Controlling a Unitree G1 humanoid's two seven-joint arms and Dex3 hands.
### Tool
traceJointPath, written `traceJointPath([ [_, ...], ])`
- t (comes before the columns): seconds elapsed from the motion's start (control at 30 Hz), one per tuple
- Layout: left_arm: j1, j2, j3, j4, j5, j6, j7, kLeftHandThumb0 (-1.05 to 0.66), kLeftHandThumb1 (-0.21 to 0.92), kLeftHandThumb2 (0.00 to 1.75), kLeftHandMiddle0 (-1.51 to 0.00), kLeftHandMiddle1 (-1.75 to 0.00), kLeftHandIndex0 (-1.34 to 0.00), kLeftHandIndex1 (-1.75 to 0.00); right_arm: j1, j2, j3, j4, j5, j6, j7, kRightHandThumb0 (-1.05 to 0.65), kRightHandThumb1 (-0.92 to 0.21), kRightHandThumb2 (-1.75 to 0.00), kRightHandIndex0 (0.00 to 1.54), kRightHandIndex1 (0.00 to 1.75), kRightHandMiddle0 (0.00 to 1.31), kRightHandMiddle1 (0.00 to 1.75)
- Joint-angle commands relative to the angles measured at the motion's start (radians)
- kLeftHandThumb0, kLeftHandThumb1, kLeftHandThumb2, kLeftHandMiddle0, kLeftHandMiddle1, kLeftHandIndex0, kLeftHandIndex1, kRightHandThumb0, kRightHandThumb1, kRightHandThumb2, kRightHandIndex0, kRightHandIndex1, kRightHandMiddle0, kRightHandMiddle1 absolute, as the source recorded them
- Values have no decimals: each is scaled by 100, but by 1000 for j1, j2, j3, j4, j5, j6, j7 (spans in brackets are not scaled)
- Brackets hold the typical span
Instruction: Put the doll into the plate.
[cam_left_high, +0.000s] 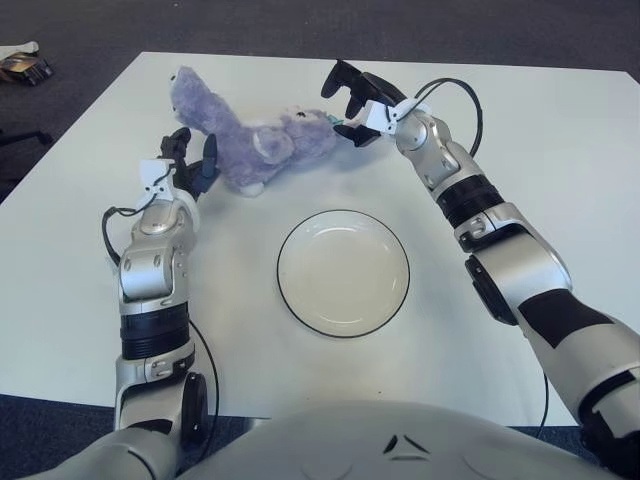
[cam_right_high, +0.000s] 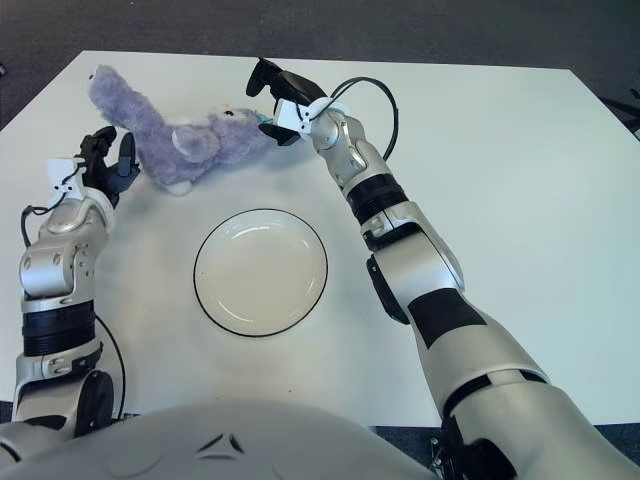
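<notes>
The purple plush doll (cam_left_high: 245, 140) lies on its side toward the far edge of the white surface (cam_left_high: 520, 140), long end pointing to the robot's left, head to the right, body and lighter belly toward the middle. The white plate with a dark rim (cam_left_high: 343, 272) sits empty nearer the robot, apart from the doll. By the look of it the toy is light, soft and floppy — it should squash under a grip and sag if taken by an end, so the thick middle of the body seems the surest place to take hold, with the long end as a second hold. The left robot hand (cam_left_high: 185, 160) shows just beside the doll's long end and lower body on the left, dark fingers parted and nothing between them; whether they touch the fur I cannot tell. The right robot hand (cam_left_high: 352, 100) is at the doll's opposite end, by its face, fingers spread and not closed on anything. So the doll lies between the two hands, neither gripping it yet — the lift toward the plate looks still to come.
</notes>
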Motion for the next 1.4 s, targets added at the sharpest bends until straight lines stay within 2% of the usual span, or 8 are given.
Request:
traceJointPath([
  [0.0,-34,15,2,24,-14,17,-19,-73,92,52,0,-68,0,-12,14,-8,-4,-13,8,10,4,-45,-47,-100,37,116,0,130],
  [0.37,-96,16,10,122,-35,-15,-24,-78,92,52,0,-61,0,0,12,-4,-7,-14,12,27,7,-45,-48,-99,35,119,0,130],
  [0.5,-117,15,11,170,-37,-44,-25,-77,92,53,0,-44,0,0,11,-4,-8,-14,13,34,10,-44,-48,-99,37,123,0,129],
  [0.9,-175,18,21,308,-39,-144,-21,-80,92,54,0,-26,0,0,21,-5,-13,-21,23,34,-2,-43,-47,-100,34,122,0,128],
  [1.13,-222,22,31,398,-51,-193,-27,-83,92,51,-1,-27,0,0,28,-11,-7,-33,15,38,-5,-45,-46,-101,33,117,0,128],
  [1.27,-251,25,40,437,-68,-181,-29,-82,92,48,-5,-30,0,0,30,-15,-6,-40,14,42,2,-43,-46,-101,36,123,0,129],
  [1.33,-263,26,47,450,-82,-167,-31,-82,92,47,-6,-37,0,0,29,-16,-5,-38,12,43,3,-43,-46,-101,38,128,0,131],
  [1.37,-269,26,50,456,-88,-160,-33,-82,92,47,-6,-46,0,0,29,-17,-5,-37,12,44,3,-42,-46,-102,38,130,0,132],
])
